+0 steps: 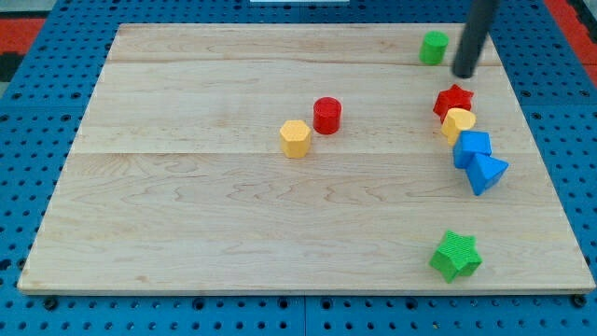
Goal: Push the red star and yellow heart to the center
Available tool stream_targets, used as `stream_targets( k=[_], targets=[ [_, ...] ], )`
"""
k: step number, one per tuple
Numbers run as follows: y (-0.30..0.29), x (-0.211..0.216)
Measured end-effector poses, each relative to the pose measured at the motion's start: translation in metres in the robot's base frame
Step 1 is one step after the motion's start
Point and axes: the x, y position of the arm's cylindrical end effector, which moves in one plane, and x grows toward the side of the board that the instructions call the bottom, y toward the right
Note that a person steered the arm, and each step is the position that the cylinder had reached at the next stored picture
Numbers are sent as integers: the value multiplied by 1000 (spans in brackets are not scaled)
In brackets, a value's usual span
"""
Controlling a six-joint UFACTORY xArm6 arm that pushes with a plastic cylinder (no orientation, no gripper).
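Red star (452,100) and yellow heart (458,122) sit touching at the desk's (187,233) right, the tool, a jawless rod holding nothing, with its tip (463,74) just beyond them, probably placed to shove them leftward.

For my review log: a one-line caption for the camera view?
My tip sits just beyond the red star and touching yellow heart, near the board's right edge.

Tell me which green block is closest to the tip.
The small green block at the view's top, just left of my tip. The green star sits far off near the view's bottom edge.
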Motion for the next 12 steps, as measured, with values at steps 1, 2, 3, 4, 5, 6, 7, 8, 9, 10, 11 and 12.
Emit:
stream_targets(
  k=[1,2,3,4,5,6,7,8,9,10,11,12],
  targets=[
    [26,49],
    [-16,99],
    [-95,99],
    [-116,117],
    [-45,117],
    [-78,152],
    [-148,170],
    [-200,141],
    [-165,163],
    [-68,121],
    [-19,62],
    [-63,50]
  ],
)
